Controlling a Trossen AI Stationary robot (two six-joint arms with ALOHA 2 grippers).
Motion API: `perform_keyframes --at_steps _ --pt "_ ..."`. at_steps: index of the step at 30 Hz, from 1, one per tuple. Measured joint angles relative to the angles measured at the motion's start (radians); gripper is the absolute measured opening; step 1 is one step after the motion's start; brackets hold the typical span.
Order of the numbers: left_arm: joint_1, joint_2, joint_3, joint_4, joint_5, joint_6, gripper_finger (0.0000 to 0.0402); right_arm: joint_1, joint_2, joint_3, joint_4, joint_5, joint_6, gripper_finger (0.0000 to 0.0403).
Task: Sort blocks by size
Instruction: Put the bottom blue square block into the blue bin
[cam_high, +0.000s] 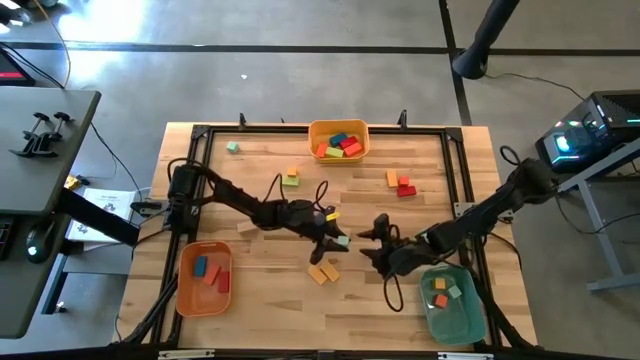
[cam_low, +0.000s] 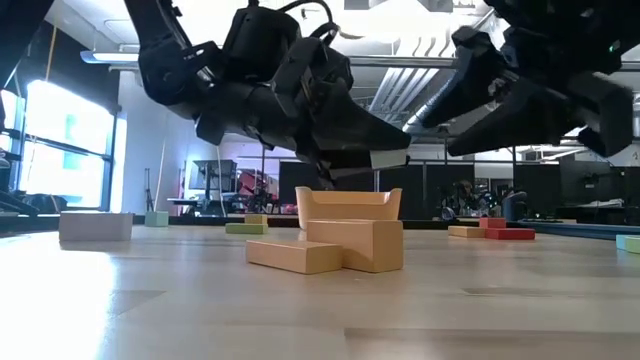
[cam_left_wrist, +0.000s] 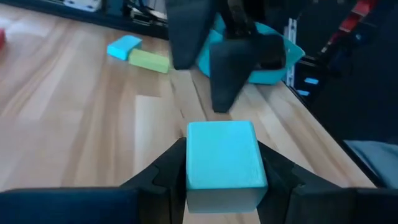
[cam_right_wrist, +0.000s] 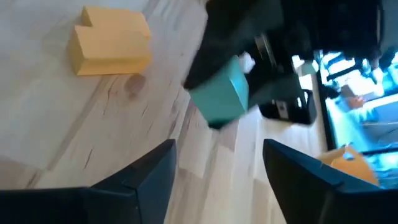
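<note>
A teal block (cam_left_wrist: 221, 152) hangs above the middle of the table, with my left gripper (cam_high: 336, 240) shut on it. The left arm reaches in from the table's left. My right gripper (cam_high: 368, 243) stands just to the right of the block, facing it, open and touching nothing. In the right wrist view the teal block (cam_right_wrist: 219, 98) sits ahead of my right gripper's (cam_right_wrist: 217, 168) spread fingers. Two tan blocks (cam_high: 322, 270) lie on the table just near of the grippers, one touching the other. My left gripper pinches the teal block by two opposite sides (cam_left_wrist: 194, 174) between its two fingers. The fingers come from the table's left, slanting slightly down. The block is lifted clear of the table.
An orange bin (cam_high: 338, 124) with several blocks stands at the far edge. Another orange bin (cam_high: 184, 290) is near left and a teal bin (cam_high: 475, 315) near right. Loose blocks lie at far right (cam_high: 402, 185), far centre (cam_high: 290, 177) and far left (cam_high: 232, 147).
</note>
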Motion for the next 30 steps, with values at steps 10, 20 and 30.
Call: perform_keyframes --at_steps 10,20,30 --pt "0.011 -0.001 0.0 0.027 -0.003 -0.002 0.0122 -0.017 0.12 0.0 0.289 0.067 -0.251 0.024" --pt "0.01 -0.002 0.002 0.103 -0.006 -0.02 0.0122 -0.017 0.25 0.0 0.489 0.207 -0.329 0.0223" --pt "0.01 -0.002 0.001 0.107 0.003 -0.045 0.0124 -0.015 0.254 0.0 0.497 0.234 -0.321 0.0129"
